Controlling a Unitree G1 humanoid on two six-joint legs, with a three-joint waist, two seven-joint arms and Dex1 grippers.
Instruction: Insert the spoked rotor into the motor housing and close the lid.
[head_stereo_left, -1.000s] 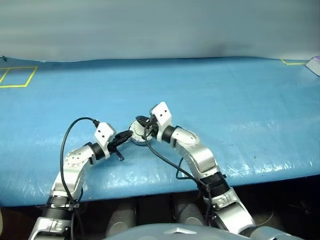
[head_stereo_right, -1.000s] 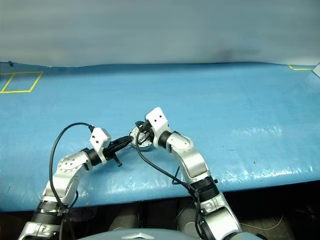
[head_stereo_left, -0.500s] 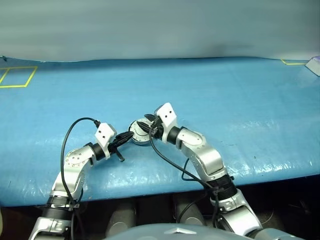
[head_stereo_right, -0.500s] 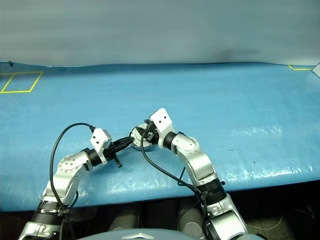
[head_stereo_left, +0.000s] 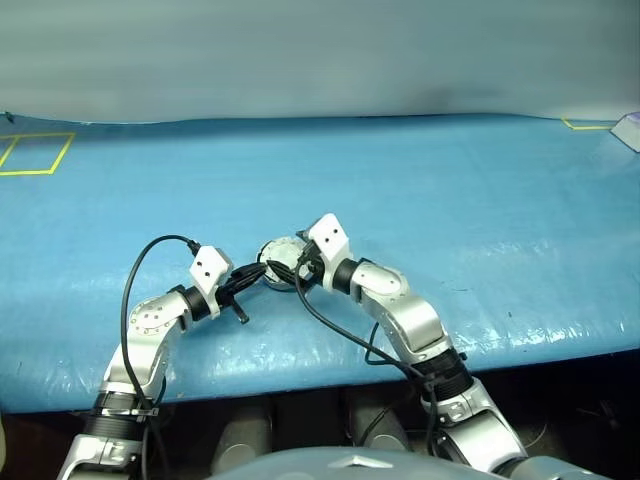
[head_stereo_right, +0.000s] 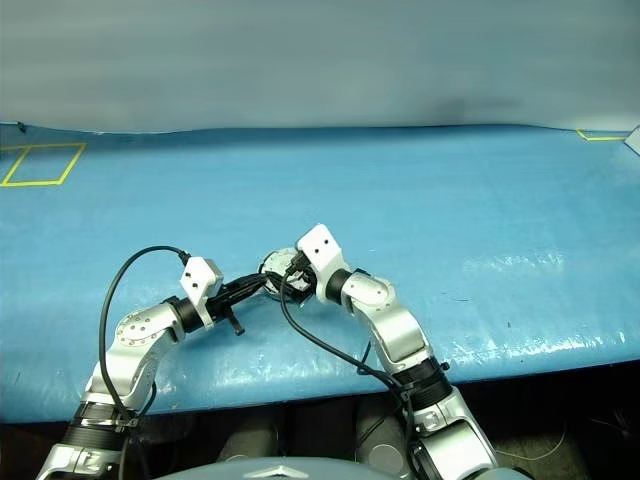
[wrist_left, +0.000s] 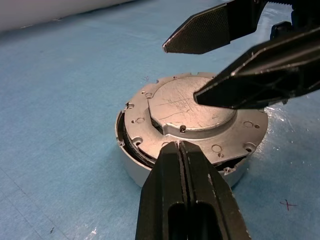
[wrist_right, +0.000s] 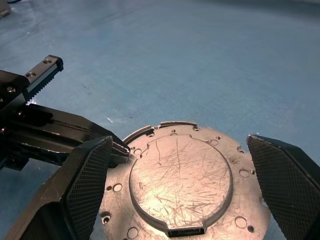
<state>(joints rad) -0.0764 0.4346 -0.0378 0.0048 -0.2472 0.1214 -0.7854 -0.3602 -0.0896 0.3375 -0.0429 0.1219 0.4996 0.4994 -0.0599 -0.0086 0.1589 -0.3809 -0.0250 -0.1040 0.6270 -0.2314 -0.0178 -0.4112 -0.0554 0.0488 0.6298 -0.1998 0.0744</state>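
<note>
Lid not fully seated on housing, both grippers at it

On the blue table (head_stereo_left: 480, 190), the motor housing (wrist_left: 150, 172) carries the lid (wrist_right: 182, 182), plain face up. Right gripper (wrist_right: 182, 192) spread wide around the lid; left gripper (wrist_left: 182, 150) clenched, tips at the lid's rim.

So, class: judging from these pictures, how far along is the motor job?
Looks nearly done: the lid sits plain face up on the housing, so no rotor can be seen. In hand: the right gripper is open over the lid, and the shut left gripper touches its rim. Left: a dark gap on one side suggests the lid is not fully seated.
</note>
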